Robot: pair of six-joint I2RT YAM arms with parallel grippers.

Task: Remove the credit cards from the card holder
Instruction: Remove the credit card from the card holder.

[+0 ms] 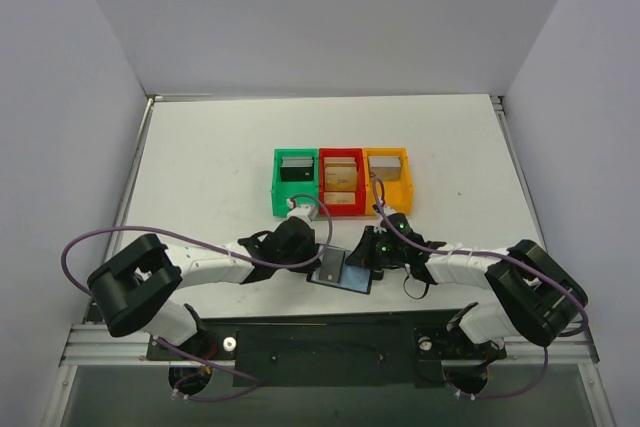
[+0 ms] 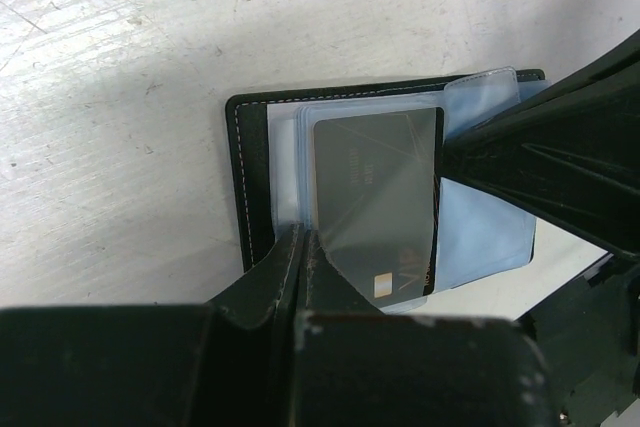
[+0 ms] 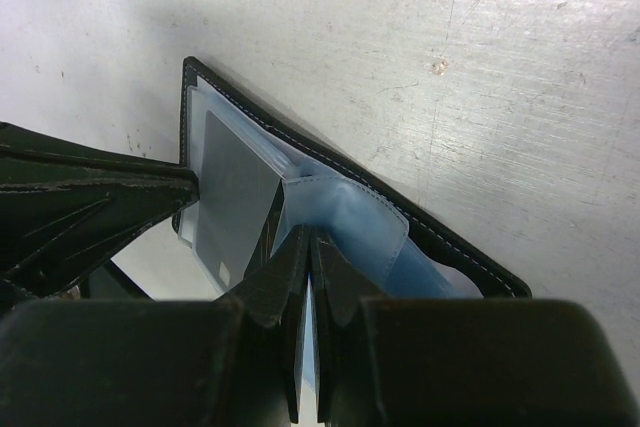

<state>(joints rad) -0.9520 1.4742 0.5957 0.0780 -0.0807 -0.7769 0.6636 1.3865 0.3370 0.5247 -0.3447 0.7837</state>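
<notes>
The card holder (image 1: 343,274) lies open on the table between my two grippers. In the left wrist view its black edge (image 2: 250,177) frames clear sleeves, and a grey credit card (image 2: 375,197) sits in one sleeve. My left gripper (image 2: 302,237) is shut on the sleeve's near left edge beside the card. It shows in the top view (image 1: 320,254) at the holder's left. My right gripper (image 3: 312,242) is shut on a pale blue sleeve flap (image 3: 365,227) of the holder (image 3: 450,247). The grey card (image 3: 232,192) lies just left of it. The right gripper (image 1: 362,257) is at the holder's right.
A green bin (image 1: 296,184), a red bin (image 1: 342,183) and an orange bin (image 1: 388,178) stand in a row behind the grippers, each with cards in it. The two grippers' fingers are about a card's width apart over the holder.
</notes>
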